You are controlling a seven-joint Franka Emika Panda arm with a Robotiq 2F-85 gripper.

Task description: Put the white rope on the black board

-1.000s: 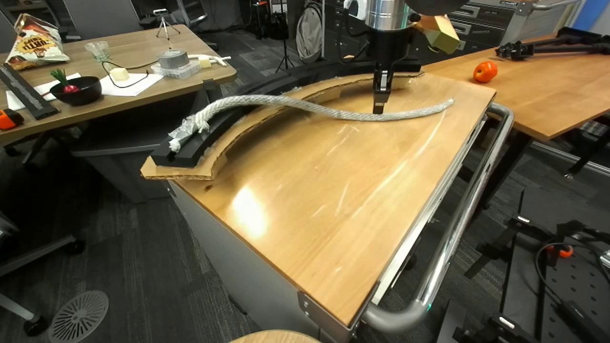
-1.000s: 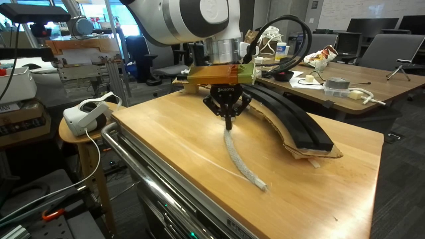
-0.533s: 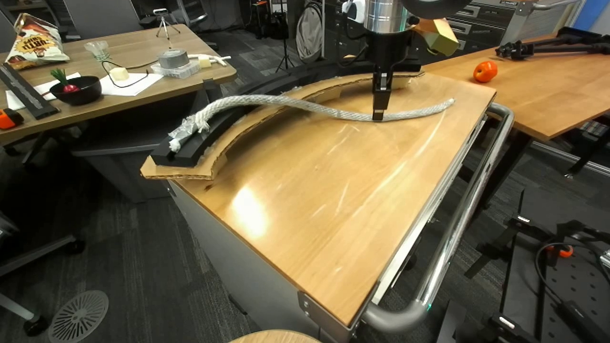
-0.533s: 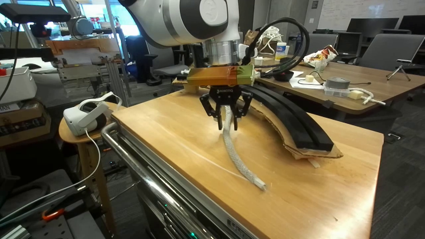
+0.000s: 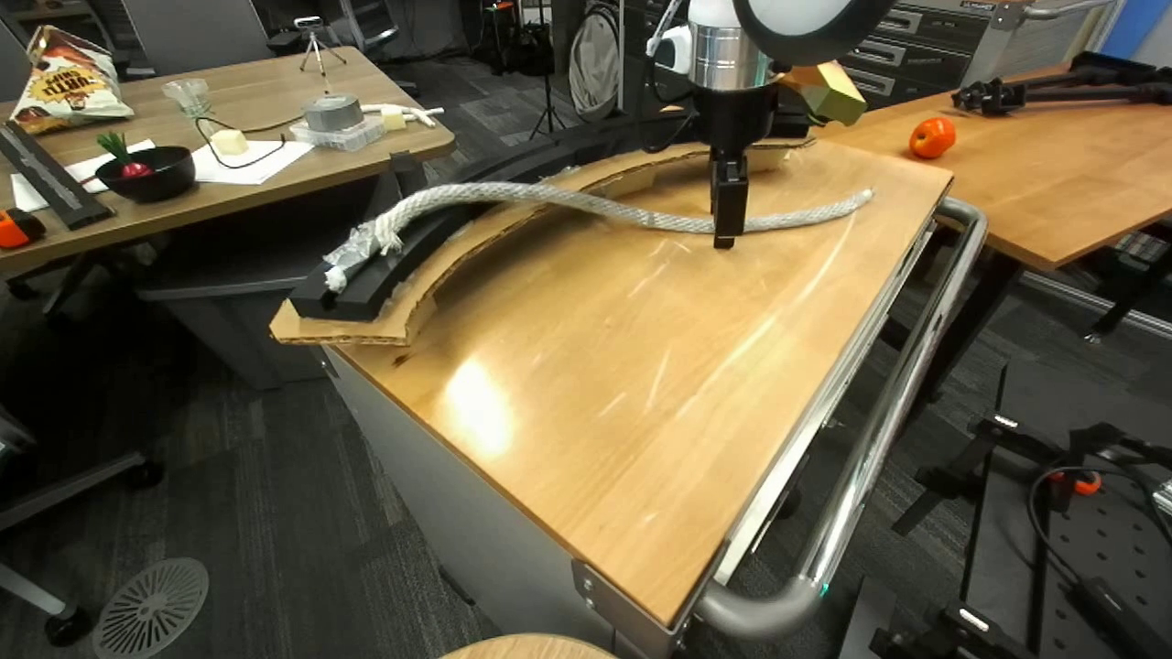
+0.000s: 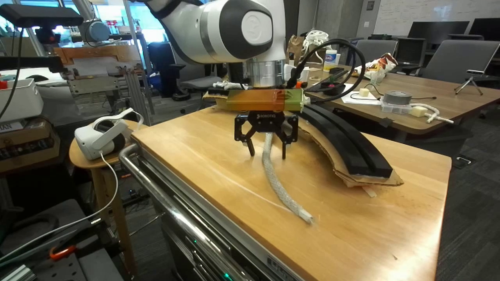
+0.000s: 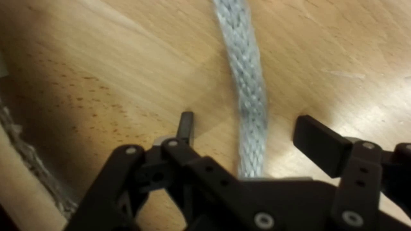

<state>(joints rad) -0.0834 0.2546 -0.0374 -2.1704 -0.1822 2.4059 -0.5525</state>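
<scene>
Grey carpet [image 5: 256, 485] is stretching around a light wooden tabletop [image 5: 568, 366], and a shiny metal rail [image 5: 890, 412] is running along one side of it. On a neighbouring tabletop [image 5: 247, 82], a black bowl [image 5: 154, 178], a roll of grey tape [image 5: 332, 113] and a snack bag [image 5: 71, 87] are sitting.

Curving along one edge of the wood, the black board [image 6: 351, 144] is resting over a strip of cardboard [image 5: 439, 268] that is jutting out along its inner side. The white rope [image 5: 586, 203] is lying only partly on the board: its frayed, tufted end is resting on one end of the board, then the rope is leaving the curve, passing over the cardboard and crossing the wood, where its opposite end is lying well apart from the board.

Over that stretch the gripper [image 6: 268, 155] is hanging, pointing down, its jaws standing wide apart and gripping nothing. In the wrist view the rope is passing between the two fingers [image 7: 321, 146], wood showing on either side of it. In an exterior view one finger [image 5: 730, 206] is hiding a short piece of the rope. Whether the fingertips are touching the wood, I cannot tell.
</scene>
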